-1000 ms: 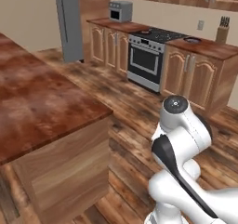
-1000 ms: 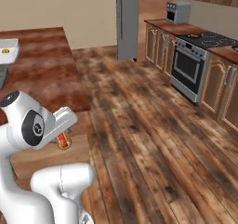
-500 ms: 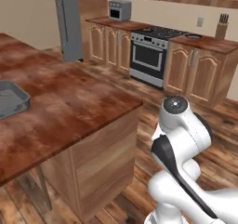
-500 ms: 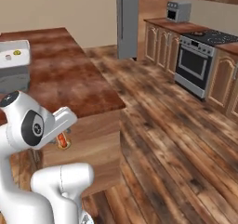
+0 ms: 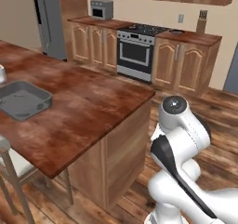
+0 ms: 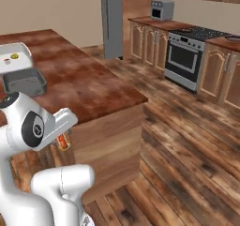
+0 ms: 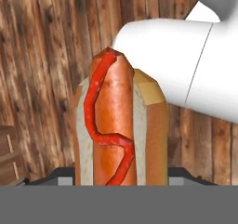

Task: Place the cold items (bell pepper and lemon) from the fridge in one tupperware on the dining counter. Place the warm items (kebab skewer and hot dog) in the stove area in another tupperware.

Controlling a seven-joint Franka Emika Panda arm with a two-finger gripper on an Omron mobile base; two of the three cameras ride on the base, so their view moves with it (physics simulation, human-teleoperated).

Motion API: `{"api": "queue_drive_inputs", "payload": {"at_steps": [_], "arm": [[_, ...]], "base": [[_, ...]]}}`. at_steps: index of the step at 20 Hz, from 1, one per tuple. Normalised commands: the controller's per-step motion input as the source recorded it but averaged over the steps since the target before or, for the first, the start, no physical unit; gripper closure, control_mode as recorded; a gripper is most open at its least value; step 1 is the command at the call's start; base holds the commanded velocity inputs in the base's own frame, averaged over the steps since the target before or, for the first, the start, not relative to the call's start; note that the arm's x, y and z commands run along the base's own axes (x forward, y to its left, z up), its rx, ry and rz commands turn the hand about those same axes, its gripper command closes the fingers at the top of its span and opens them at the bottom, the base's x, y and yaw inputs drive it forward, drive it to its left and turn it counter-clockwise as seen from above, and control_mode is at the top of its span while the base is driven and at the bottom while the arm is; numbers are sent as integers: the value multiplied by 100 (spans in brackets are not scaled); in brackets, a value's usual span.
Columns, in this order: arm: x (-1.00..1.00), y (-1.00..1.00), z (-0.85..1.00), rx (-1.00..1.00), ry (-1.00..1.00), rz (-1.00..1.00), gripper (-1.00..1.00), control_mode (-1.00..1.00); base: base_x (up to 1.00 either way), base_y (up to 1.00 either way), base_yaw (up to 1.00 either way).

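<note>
Hot dog sits between our fingers, which are clamped on its bun; in the hand view it stands straight up from them, with the wooden floor behind it. In the right base view we see a small orange piece of it under our forearm, low beside the near edge of the desk.

On the desk two containers wait. The grey tupperware lies near the left edge in the left base view, and it looks empty as far as we can see. The white tupperware stands just behind the grey one in the right base view, toward the far corner of the desk; inside it we notice small coloured things, one yellow and one reddish, but they are too small for us to name.

We judge that the task is partly done: the hot dog is picked up from the stove area and must be put in the grey tupperware. Where the kebab skewer is, we cannot tell.
</note>
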Motion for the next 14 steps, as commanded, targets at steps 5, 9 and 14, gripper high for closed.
{"api": "queue_drive_inputs", "payload": {"at_steps": [5, 9, 14], "arm": [[0, 0, 0, 0, 0, 0, 100, 100], [0, 0, 0, 0, 0, 0, 100, 100], [0, 0, 0, 0, 0, 0, 100, 100]], "base": [[-93, 100, -26], [-90, 100, -18], [-54, 100, -18]]}}
